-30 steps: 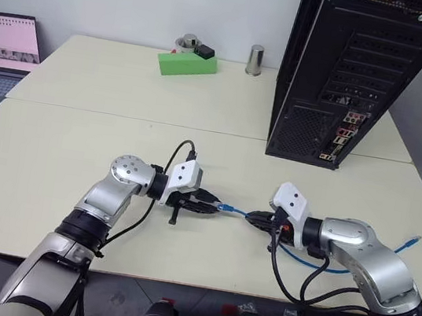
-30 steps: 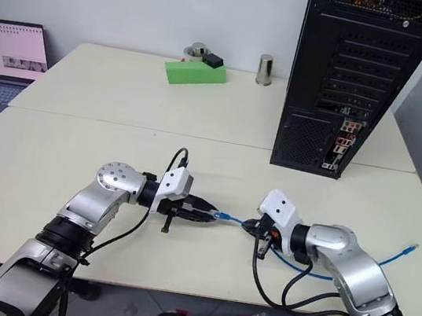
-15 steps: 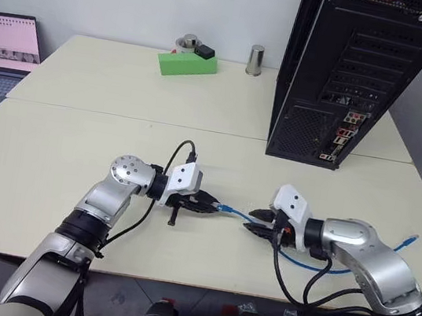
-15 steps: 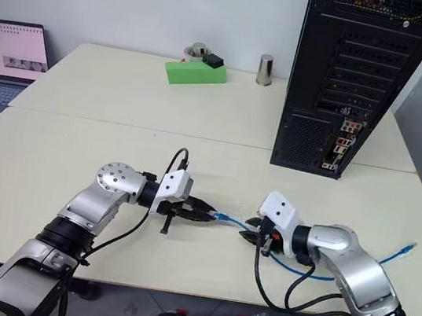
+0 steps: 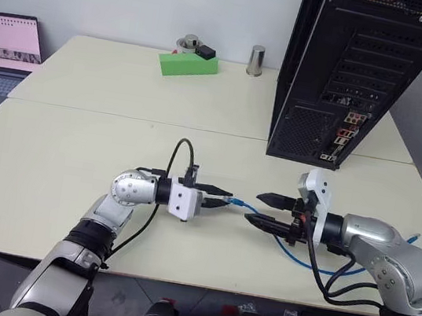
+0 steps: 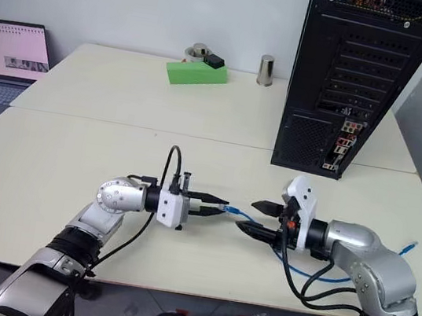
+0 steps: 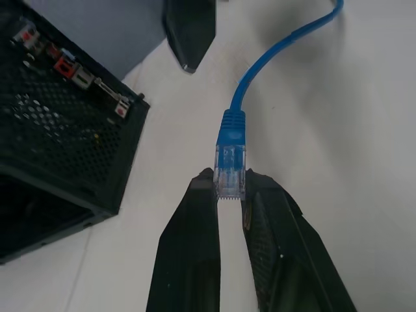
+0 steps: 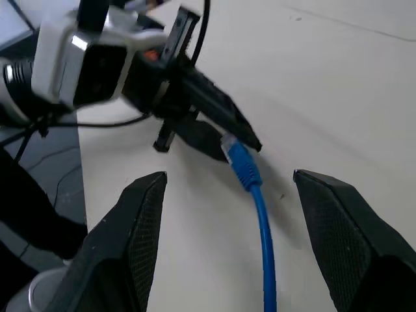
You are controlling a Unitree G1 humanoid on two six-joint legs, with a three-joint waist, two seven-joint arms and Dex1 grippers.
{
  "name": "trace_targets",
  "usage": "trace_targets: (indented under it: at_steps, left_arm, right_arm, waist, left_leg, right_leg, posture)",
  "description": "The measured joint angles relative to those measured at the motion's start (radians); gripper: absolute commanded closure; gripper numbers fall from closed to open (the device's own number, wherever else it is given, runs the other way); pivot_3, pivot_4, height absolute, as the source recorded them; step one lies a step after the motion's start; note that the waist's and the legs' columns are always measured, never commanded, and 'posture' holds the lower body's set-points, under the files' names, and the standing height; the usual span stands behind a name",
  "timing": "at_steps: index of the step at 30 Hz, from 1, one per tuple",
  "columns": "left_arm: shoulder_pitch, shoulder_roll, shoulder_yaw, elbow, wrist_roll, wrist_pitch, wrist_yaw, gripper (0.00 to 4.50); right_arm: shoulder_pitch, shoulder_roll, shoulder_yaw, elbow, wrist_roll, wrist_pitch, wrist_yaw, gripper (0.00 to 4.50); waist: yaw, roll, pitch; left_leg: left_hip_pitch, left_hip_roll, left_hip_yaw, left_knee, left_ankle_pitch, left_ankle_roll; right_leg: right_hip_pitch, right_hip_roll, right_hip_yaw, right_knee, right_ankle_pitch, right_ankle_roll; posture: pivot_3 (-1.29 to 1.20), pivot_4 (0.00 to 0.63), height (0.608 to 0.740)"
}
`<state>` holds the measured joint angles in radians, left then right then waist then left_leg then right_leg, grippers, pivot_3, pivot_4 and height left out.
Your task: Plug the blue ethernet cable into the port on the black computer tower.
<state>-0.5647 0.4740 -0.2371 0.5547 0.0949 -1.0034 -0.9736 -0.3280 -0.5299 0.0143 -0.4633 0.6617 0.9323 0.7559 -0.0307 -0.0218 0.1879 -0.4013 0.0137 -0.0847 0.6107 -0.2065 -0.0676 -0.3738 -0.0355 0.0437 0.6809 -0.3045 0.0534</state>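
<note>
Mid-frame, the left gripper (image 5: 221,196) pinches the cable (image 5: 292,254) by its plug (image 7: 230,171), the right gripper (image 5: 267,211) gapes empty beside it, and the tower (image 5: 350,75), upper right, awaits plugging.

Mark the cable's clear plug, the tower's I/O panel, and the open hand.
clear plug (image 7: 230,170), left wrist view, plug body.
I/O panel (image 5: 345,134), left eye view, connector column.
right hand (image 6: 260,219), right eye view, between fingertips.

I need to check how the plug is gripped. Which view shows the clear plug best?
The left wrist view: the clear plug sits pinched between the left hand's fingertips. The head views show it tiny; the right wrist view shows its blue boot.
</note>
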Motion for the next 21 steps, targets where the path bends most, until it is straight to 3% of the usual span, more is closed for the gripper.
trace_targets:
  at_steps: [3, 7, 17, 21]
  left_arm:
    - [-0.012, 0.01, 0.019, 0.056, 0.099, -0.206, 0.096, 4.24]
    - [-0.037, 0.012, 0.054, 0.11, 0.205, -0.338, 0.222, 4.24]
    - [-0.058, 0.015, 0.069, 0.131, 0.363, -0.418, 0.42, 4.24]
    - [-0.058, 0.029, 0.068, 0.128, 0.404, -0.419, 0.474, 4.24]
  right_arm:
    - [0.0, 0.031, 0.002, 0.001, 0.02, 0.014, -0.024, 1.2]
    - [0.0, 0.053, 0.009, 0.012, 0.039, 0.022, -0.039, 1.2]
    - [0.0, 0.079, 0.01, 0.04, 0.099, 0.063, -0.041, 1.2]
    - [-0.006, 0.095, 0.015, 0.051, 0.107, 0.065, -0.051, 1.93]
  waist:
    - [0.0, 0.0, 0.0]
    - [0.0, 0.0, 0.0]
    - [-0.002, 0.0, 0.0]
    - [-0.002, 0.0, 0.0]
  left_leg:
    - [0.0, 0.0, 0.0, 0.0, 0.0, 0.0]
    - [0.0, 0.0, 0.0, 0.0, 0.0, 0.0]
    - [0.0, 0.0, 0.0, 0.0, 0.0, 0.0]
    - [0.0, 0.0, 0.0, 0.0, 0.0, 0.0]
  right_leg:
    - [0.0, 0.0, 0.0, 0.0, 0.0, 0.0]
    - [0.0, 0.0, 0.0, 0.0, 0.0, 0.0]
    - [0.0, 0.0, -0.001, 0.0, 0.0, 0.0]
    - [0.0, 0.0, -0.001, 0.0, 0.0, 0.0]
  posture:
    - [0.0, 0.15, 0.74]
    - [0.0, 0.15, 0.74]
    - [0.0, 0.15, 0.74]
    - [0.0, 0.15, 0.74]
